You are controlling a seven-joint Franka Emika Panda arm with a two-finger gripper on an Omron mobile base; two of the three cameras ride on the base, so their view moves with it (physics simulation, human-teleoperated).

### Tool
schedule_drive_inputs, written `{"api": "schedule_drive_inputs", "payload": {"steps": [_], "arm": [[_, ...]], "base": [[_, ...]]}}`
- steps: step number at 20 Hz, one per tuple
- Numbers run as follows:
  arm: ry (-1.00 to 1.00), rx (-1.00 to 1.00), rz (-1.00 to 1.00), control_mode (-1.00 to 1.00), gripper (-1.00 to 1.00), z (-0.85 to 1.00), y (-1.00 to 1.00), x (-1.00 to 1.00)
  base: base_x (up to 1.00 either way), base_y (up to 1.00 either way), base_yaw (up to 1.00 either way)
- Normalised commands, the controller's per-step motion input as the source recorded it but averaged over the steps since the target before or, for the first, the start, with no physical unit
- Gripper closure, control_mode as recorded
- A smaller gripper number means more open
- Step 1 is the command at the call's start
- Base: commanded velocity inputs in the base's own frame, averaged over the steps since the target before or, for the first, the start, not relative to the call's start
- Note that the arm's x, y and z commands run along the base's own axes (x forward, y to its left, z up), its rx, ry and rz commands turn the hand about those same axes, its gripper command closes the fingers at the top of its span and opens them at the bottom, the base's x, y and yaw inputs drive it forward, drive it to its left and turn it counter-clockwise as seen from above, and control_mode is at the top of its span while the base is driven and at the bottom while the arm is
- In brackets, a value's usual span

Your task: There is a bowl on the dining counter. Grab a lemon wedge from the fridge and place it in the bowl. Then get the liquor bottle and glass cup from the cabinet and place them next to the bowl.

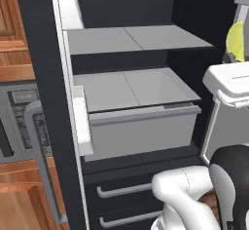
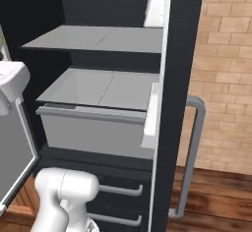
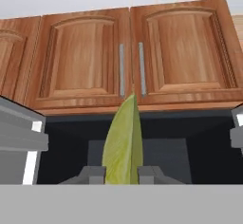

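Lemon wedge [image 3: 123, 144] comes first in our reckoning; in the hand view it stands on edge, a pale yellow-green sliver clamped between the two dark fingertips [image 3: 93, 174] of the gripper [image 3: 121, 175], so we judge the jaws closed on it; in the left base view the same yellow shape shows at the far right edge, high beside the open fridge [image 1: 136, 102]. We judge the first step half done: the wedge is in hand and lifted clear of the pale grey shelves [image 1: 141, 38], but it has yet to reach the bowl; the liquor bottle and the glass cup we take to be untouched. Going left to right in the hand view, we see a grey bin edge, then the wedge before the dark fridge interior, with reddish wooden cabinet doors [image 3: 128, 52] above; we find no brand, label or writing anywhere that can be read.
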Motion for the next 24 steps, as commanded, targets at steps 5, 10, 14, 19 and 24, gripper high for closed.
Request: {"api": "schedule_drive_inputs", "payload": {"steps": [5, 10, 14, 19, 24], "arm": [[0.00, 0.00, 0.00, 1.00, 1.00, 0.00, 0.00, 0.00], [0.00, 0.00, 0.00, 1.00, 1.00, 0.00, 0.00, 0.00], [0.00, 0.00, 0.00, 1.00, 1.00, 0.00, 0.00, 0.00], [0.00, 0.00, 0.00, 1.00, 1.00, 0.00, 0.00, 0.00], [0.00, 0.00, 0.00, 1.00, 1.00, 0.00, 0.00, 0.00]], "base": [[-1.00, 0.22, 0.22], [-0.90, 0.16, 0.28], [-0.76, 0.16, 0.34], [-0.50, 0.26, 0.47], [-0.34, 0.29, 0.56]]}}
